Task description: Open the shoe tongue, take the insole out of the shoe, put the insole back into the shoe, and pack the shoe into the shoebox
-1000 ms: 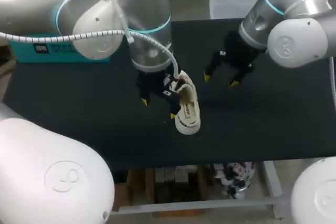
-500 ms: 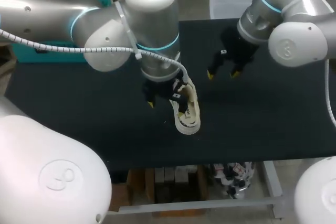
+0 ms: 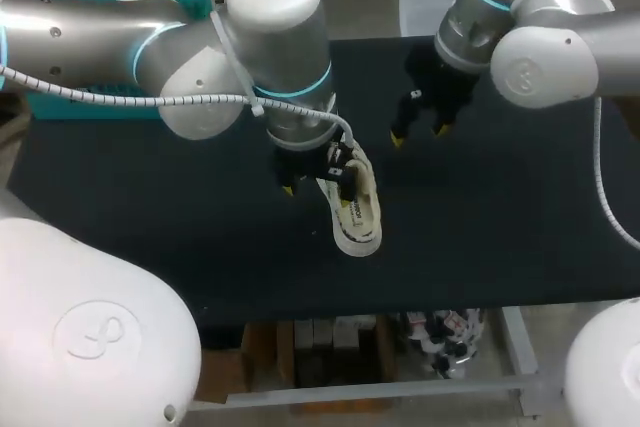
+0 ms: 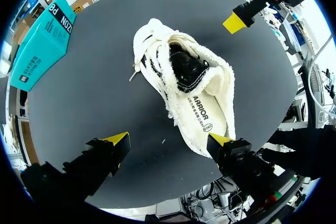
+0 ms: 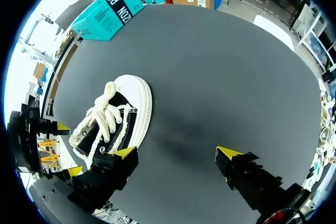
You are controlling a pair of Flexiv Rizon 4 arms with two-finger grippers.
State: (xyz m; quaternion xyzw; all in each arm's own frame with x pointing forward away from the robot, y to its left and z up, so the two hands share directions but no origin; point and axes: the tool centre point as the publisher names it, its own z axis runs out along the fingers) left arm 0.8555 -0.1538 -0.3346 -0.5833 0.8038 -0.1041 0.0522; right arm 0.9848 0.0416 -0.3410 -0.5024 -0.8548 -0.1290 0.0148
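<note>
Left pincer [image 4: 169, 140]: fingers spread wide, gripping nothing, low over the black table [image 3: 150, 237].
- One yellow fingertip [image 4: 219, 140] is over the open heel end of the shoe [image 4: 184, 87]. Whether it touches cannot be told.
- The other fingertip [image 4: 118, 139] stands apart from the shoe, over bare table.

Shoe: cream and black sneaker, on its sole near the table's middle, mouth upward.
- Fleecy cream lining rings a dark interior.
- A printed cream insole [image 4: 203, 116] shows inside, at the end nearer the left pincer.
- Thick cream laces [image 5: 105, 98] lie over the black upper behind a white toe cap [image 5: 137, 90].
- In the head view the left wrist covers the shoe's far end.

Right pincer [image 5: 176, 153]: open, empty, over bare table.
- It is near the shoe and clear of it.
- One of its yellow tips shows in the left wrist view, past the shoe.

Teal shoebox [image 4: 42, 40]: at the table's edge, well apart from the shoe and both pincers.
</note>
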